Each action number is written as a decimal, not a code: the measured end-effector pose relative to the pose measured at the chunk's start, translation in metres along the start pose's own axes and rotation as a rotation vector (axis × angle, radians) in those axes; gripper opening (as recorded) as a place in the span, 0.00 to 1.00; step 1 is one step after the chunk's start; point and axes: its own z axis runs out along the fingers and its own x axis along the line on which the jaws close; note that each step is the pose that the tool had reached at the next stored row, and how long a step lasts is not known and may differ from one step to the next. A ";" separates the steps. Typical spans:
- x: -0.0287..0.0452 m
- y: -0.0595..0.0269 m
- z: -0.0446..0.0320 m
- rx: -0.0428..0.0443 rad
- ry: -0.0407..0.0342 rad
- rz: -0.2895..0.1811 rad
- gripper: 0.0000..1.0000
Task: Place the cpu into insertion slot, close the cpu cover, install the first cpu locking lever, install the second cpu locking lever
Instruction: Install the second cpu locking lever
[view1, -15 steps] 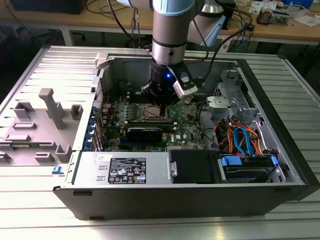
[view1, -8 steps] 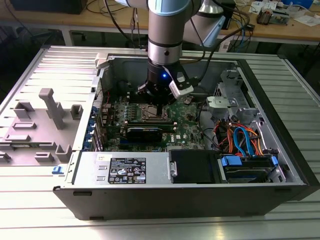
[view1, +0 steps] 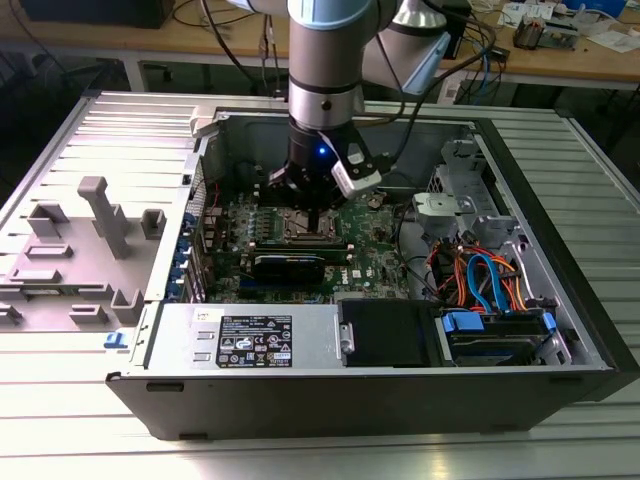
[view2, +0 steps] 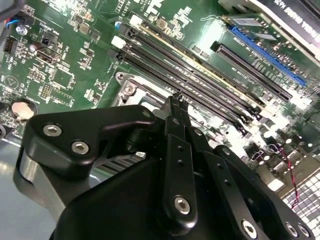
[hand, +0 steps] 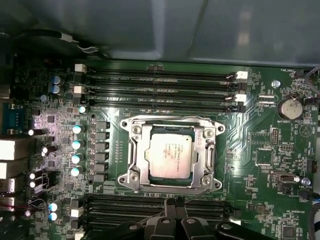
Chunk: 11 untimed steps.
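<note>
In the first wrist view the cpu (hand: 170, 156), a square chip with a dull silvery top, lies flat in the insertion slot (hand: 134, 176) on the green motherboard. The cpu cover (hand: 142, 150), a thin silvery frame, lies down around the chip, which shows through its window. Thin metal levers (hand: 209, 156) run along the frame's edges. My gripper (hand: 175, 202) hovers just beside the socket over the black memory slots, fingers together and nothing between them. In the second wrist view the gripper (view2: 176, 98) points down beside the socket's corner (view2: 130, 89). In the exterior view the gripper (view1: 314, 214) hangs over the socket (view1: 303, 229).
Long black memory slots (hand: 160, 84) flank the socket on two sides. The open computer case (view1: 330, 380) walls in the board, with a power supply (view1: 250, 340) along the near side and a drive bay with coloured cables (view1: 490, 285) at the exterior view's right. Grey plastic fixtures (view1: 100, 215) stand outside the case.
</note>
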 end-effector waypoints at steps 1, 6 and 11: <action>0.0007 -0.0003 0.0000 0.0001 -0.0001 -0.003 0.11; 0.0045 -0.0030 0.0002 0.0001 -0.0001 -0.003 0.11; 0.0185 -0.0042 0.0003 0.0001 -0.0002 -0.004 0.11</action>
